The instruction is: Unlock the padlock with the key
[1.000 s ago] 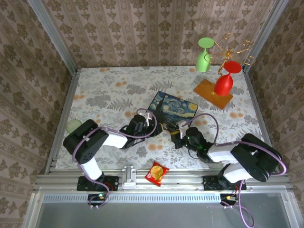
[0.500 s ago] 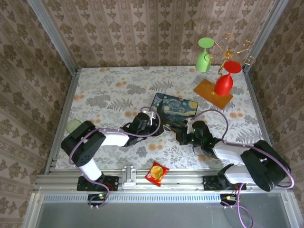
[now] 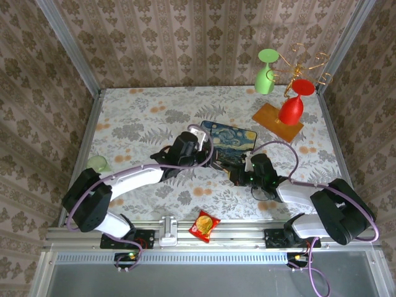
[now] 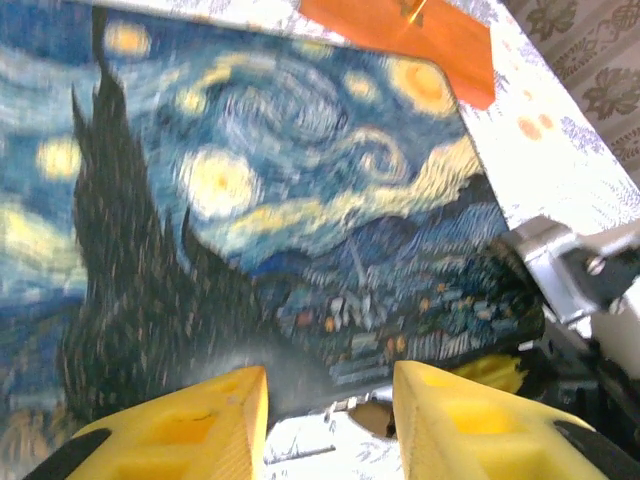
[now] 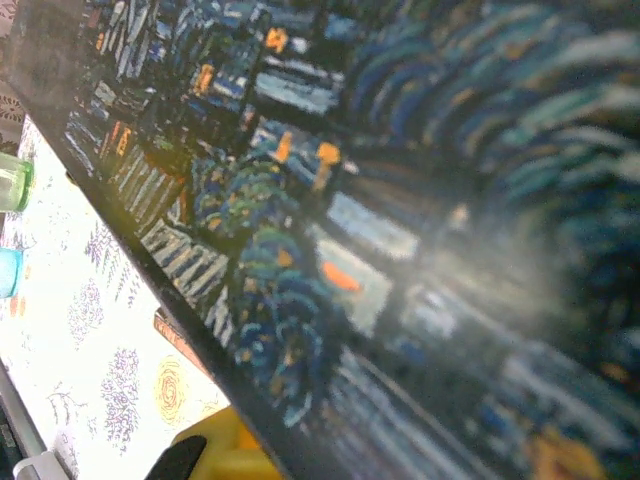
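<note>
One box (image 3: 230, 138) painted with a starry night lies mid-table (image 3: 136, 117). Behind it hang two glasses, one green (image 3: 266, 73) and one red (image 3: 291, 106), on a gold rack with one orange base (image 3: 276, 122). One snack packet (image 3: 204, 224) sits at the near edge and one pale green cup (image 3: 97, 163) at the left.

From above, the two arms meet at the box's near edge, the left claw (image 3: 213, 163) and the right claw (image 3: 237, 176) close together, and the spot between them is dark and crowded.

The left wrist view shows more there. Its two yellow fingers (image 4: 195, 425) are spread, with nothing pinched. Between them, just under the box's edge, is a small brown shape, probably the padlock (image 4: 372, 416). It is partly cut off and blurred.

The right wrist view gives a blurred, close look at the box's side and part of one yellow finger (image 5: 215, 452). The right claw is pressed together. The key is too small to make out, so I cannot tell whether that claw pinches it.
</note>
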`<act>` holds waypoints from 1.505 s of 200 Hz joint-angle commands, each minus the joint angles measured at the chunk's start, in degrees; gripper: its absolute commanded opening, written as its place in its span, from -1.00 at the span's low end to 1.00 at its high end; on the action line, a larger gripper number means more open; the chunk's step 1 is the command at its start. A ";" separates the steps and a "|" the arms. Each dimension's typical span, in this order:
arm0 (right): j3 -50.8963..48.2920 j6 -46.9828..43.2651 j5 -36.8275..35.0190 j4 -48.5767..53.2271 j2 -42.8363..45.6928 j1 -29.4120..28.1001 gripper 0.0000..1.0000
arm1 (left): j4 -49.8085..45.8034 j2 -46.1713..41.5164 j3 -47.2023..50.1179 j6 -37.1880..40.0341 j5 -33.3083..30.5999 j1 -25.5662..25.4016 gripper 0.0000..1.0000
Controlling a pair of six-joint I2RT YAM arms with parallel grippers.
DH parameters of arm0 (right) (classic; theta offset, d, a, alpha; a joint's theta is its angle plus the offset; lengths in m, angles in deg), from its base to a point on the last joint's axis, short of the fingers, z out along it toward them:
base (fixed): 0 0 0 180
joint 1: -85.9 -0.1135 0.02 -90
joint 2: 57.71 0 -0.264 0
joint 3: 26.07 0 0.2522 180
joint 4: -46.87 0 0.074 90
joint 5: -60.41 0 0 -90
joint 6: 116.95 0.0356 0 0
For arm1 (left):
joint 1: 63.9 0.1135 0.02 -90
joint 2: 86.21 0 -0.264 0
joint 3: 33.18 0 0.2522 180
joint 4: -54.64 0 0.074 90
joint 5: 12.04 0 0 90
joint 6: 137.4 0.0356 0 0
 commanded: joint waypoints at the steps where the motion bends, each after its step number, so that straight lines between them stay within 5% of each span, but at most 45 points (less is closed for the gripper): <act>1: 0.97 1.90 1.54 8.51 1.04 1.31 -1.00 | -5.69 5.46 -7.82 10.67 0.61 1.77 -0.21; 74: 5.45 -2.24 -1.41 13.84 -0.38 3.96 -1.00 | -7.52 19.32 -14.08 17.28 2.55 4.39 -0.29; 161: 17.25 -6.83 2.67 14.43 -11.18 4.38 -1.00 | -7.84 8.99 1.65 10.61 -1.99 4.63 -0.35; 216: 24.98 -11.29 5.31 18.08 -16.28 3.96 -1.00 | -7.43 4.56 3.05 7.58 -3.50 5.30 -0.34; 240: 22.20 -8.55 5.50 13.98 -15.10 3.69 -1.00 | -9.35 2.24 1.02 9.06 -5.07 4.95 -0.31; 262: 19.39 -6.58 3.50 12.75 -13.67 3.53 -1.00 | -15.19 -2.04 -2.52 12.36 -13.06 -0.09 -0.23; 301: 16.59 -3.92 3.38 8.91 -13.51 3.62 -1.00 | -13.77 -3.11 -3.68 10.27 -6.86 -3.10 -0.18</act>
